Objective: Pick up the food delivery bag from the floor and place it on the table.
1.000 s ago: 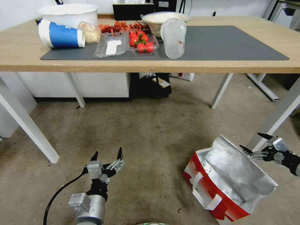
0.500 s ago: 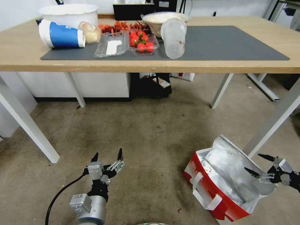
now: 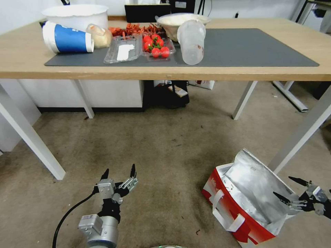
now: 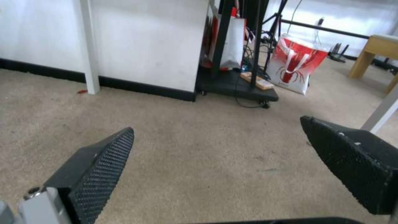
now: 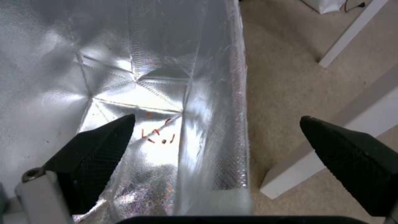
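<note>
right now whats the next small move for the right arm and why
Probably ease the right end effector down and shut it on the food delivery bag's foil side wall. It is open, one finger inside the lining and the other outside over the floor, nothing gripped yet.

Worn beige carpet (image 3: 155,144), stained dark in patches, covers the room. A white wall (image 4: 145,40) with a black baseboard (image 4: 136,88) runs behind white legs (image 3: 32,137). Beside it a black rolling stand (image 4: 236,90) carries cables, with a red-and-white lobster-print bag (image 4: 296,67) and a wooden stool (image 4: 373,49) nearby.
</note>
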